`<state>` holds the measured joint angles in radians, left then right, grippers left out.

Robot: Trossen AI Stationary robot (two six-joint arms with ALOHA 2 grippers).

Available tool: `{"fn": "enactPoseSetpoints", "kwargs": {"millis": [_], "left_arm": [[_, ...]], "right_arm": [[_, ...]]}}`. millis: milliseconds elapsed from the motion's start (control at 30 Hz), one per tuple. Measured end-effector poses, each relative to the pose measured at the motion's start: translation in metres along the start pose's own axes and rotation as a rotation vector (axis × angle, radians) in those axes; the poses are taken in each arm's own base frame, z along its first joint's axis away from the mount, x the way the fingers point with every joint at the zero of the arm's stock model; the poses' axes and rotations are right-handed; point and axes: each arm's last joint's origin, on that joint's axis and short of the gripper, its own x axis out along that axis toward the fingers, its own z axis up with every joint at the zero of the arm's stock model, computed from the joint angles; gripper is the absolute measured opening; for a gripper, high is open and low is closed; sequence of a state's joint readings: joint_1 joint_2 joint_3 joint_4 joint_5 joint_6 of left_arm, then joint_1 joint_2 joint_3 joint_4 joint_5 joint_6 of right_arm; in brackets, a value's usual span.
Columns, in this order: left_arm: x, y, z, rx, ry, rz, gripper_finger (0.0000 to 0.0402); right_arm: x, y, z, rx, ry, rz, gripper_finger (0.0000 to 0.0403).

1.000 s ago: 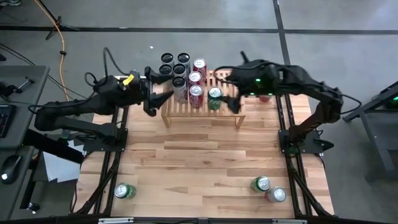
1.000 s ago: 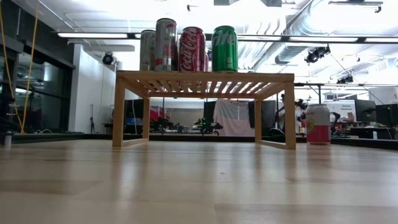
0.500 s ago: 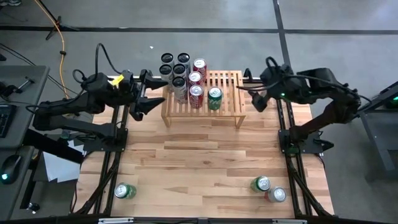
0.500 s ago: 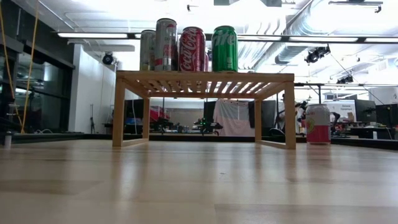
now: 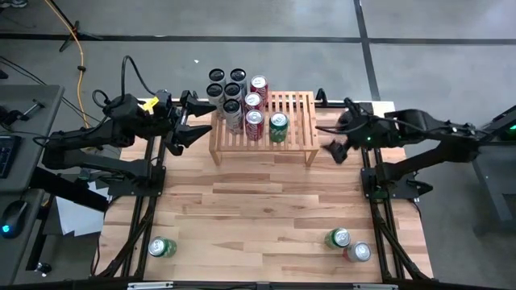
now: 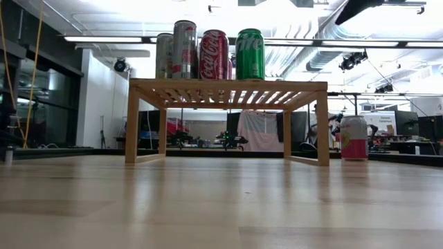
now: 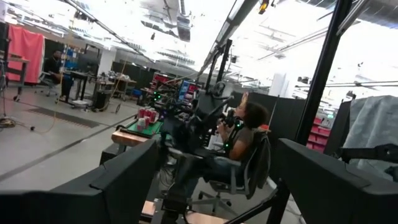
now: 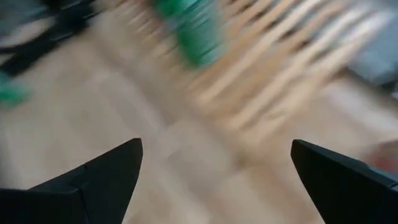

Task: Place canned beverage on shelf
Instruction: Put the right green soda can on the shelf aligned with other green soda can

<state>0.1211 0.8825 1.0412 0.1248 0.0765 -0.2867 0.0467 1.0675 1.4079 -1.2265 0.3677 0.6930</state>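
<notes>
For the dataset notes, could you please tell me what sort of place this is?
Most likely a robotics lab or workshop: exposed silver ceiling ducts overhead, workbenches with equipment across an open concrete floor, and a seated person at a black arm rig.

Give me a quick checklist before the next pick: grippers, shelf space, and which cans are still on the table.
1. Right gripper open, holding nothing: ok.
2. Left gripper open, beside the shelf's left end: ok.
3. Free slats on the shelf's right half: ok.
4. Green can upright on the shelf: ok.
5. Cans left on the near table: lone green can, right-hand green can, red can: ok.
6. Pink can right of the shelf, graspable: cannot tell.
</notes>
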Motion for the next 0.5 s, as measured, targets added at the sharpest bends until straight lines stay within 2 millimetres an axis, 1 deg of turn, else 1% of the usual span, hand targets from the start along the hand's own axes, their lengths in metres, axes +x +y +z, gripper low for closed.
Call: {"fn": "enactPoseSetpoints", "kwargs": {"millis": [67, 133, 233, 300, 400, 500], "left_arm": [[0.0, 0.0, 0.0, 0.0, 0.0, 0.0, 0.0323], [0.0, 0.0, 0.0, 0.0, 0.0, 0.001, 0.0323], [0.0, 0.0, 0.0, 0.0, 0.0, 0.001, 0.0323], [0.0, 0.0, 0.0, 0.0, 0.0, 0.001, 0.0323], [0.0, 0.0, 0.0, 0.0, 0.001, 0.002, 0.0323], [0.0, 0.0, 0.0, 0.0, 0.0, 0.003, 0.0323]], "right_arm": [[0.004, 0.004, -0.005, 0.024, 0.084, 0.138, 0.0397], [0.007, 0.009, -0.011, 0.06, 0.198, 0.24, 0.0397], [0.008, 0.019, -0.021, 0.085, 0.342, 0.294, 0.0397], [0.009, 0.027, -0.031, 0.093, 0.438, 0.283, 0.0397], [0.012, 0.041, -0.049, 0.13, 0.586, 0.208, 0.0397], [0.015, 0.059, -0.068, 0.216, 0.736, 0.113, 0.0397]]}}
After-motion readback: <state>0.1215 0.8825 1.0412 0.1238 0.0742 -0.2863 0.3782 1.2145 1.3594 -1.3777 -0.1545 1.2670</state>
